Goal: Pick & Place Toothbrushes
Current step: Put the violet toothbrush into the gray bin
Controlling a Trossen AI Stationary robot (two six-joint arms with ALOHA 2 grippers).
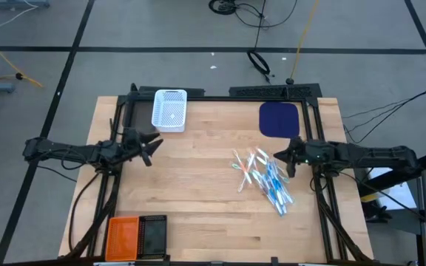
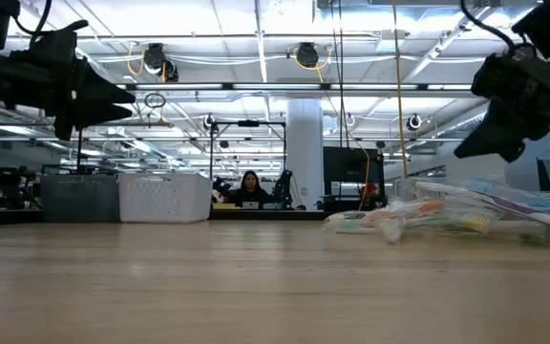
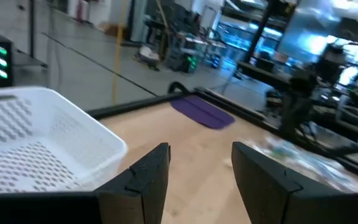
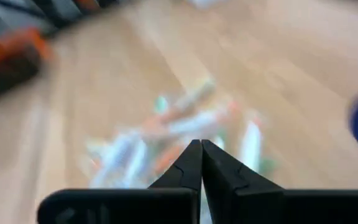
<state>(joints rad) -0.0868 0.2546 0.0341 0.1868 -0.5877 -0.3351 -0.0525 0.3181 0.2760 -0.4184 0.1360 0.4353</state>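
- Beyond the table we see a big workshop hall with ceiling lights and racks, and a person seated at a desk far off in the low view.
- Our wooden table (image 1: 198, 207) fills the middle of the high view; clock directions below are read on that view, twelve at the far edge.
- At about eleven o'clock sits the white basket (image 1: 170, 109), and at about one o'clock lies a dark blue mat (image 1: 279, 118).
- At seven o'clock, on the near edge, we see an orange basket (image 1: 122, 235) with a black basket (image 1: 152, 233) just beside it.
- Our left arm waits at nine o'clock; the left gripper (image 1: 151, 145) hangs in the air near the white basket, its fingers (image 3: 148, 177) apart and holding nothing.
- Our right arm reaches in from three o'clock; the right gripper (image 1: 281, 159) is raised at the edge of the pile, its fingers (image 4: 191, 165) pressed together with nothing between them.
- The toothbrushes (image 1: 261, 177) lie in a loose heap at about four o'clock from the centre, all on the wood, none in any basket that we can see.
- We judge the task to be at its start: the first pick is still to come.
- Next, we think, the right gripper must part its fingers, drop onto one handle at the heap's edge and close on it alone.
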